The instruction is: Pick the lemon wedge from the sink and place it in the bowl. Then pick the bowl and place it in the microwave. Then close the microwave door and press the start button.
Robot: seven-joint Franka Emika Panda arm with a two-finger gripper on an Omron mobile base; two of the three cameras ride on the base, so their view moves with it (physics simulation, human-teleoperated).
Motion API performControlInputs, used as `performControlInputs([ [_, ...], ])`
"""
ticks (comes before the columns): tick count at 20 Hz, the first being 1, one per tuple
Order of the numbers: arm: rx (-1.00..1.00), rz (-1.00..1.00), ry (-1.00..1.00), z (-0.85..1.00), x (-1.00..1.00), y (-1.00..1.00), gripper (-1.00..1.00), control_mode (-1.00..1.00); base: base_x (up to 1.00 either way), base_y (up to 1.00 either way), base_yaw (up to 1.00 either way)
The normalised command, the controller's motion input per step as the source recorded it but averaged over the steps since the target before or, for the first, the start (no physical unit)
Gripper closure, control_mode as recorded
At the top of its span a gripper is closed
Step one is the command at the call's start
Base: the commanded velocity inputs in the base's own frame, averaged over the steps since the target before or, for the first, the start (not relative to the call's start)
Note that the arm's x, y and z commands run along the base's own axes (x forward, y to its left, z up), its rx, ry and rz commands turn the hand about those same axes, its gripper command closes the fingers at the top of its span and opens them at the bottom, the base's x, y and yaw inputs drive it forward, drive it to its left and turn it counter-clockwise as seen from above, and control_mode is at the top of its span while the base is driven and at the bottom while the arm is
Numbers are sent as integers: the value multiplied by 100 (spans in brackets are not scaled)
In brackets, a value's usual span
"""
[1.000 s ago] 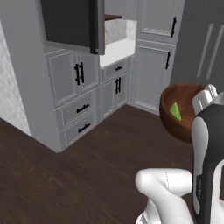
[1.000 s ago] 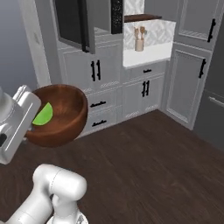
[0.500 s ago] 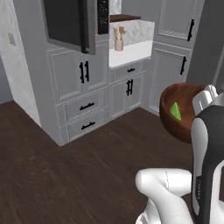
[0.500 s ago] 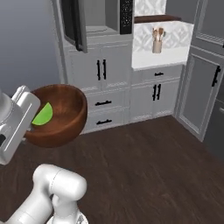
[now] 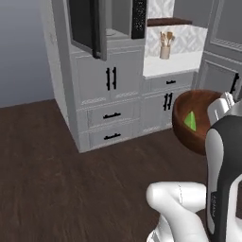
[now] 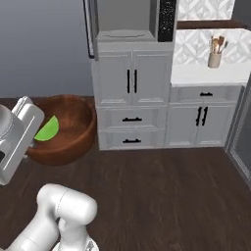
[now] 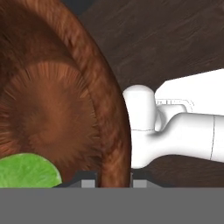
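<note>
Stage: lemon wedge (image 5: 190,121) already lies in the bowl (image 5: 194,124); bowl is carried above the dark wood floor (image 5: 56,170), well apart from the microwave (image 6: 128,22). My reading: the step in hand is bringing the bowl to the microwave.
Grip: the gripper (image 7: 114,177) has its jaws clamped on the bowl's rim wall, one tip inside and one outside, as the hand view shows. A rim pinch is probably the only hold on so wide a vessel.
Bowl attitude: tipped on its side, so the mouth faces sideways away from the cabinets (image 6: 131,81) rather than up; its axis runs near level. Likely a result of the rim hold and wrist pose.
Wedge: rests against the lower inner wall, near the rim by the jaws; flat face toward the mouth in the right base view. Judged at risk of sliding out if the tilt grows.
Microwave door (image 5: 85,23): swung open to the left; cavity and pale turntable (image 6: 126,34) exposed.
Bench (image 6: 211,73): holds a utensil jar (image 6: 214,58), beside the microwave column.
</note>
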Motion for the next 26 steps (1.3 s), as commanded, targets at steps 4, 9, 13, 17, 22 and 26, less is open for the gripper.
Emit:
performControlInputs([
  [4, 0, 0, 0, 0, 0, 0, 100, 100, 59, -97, 52],
  [9, 0, 0, 0, 0, 0, 0, 100, 100, 80, -95, 47],
  [13, 0, 0, 0, 0, 0, 0, 100, 100, 97, -98, 40],
  [17, 0, 0, 0, 0, 0, 0, 100, 100, 100, -77, 31],
  [22, 0, 0, 0, 0, 0, 0, 100, 100, 100, -22, 26],
  [26, 0, 0, 0, 0, 0, 0, 100, 100, 100, -23, 35],
])
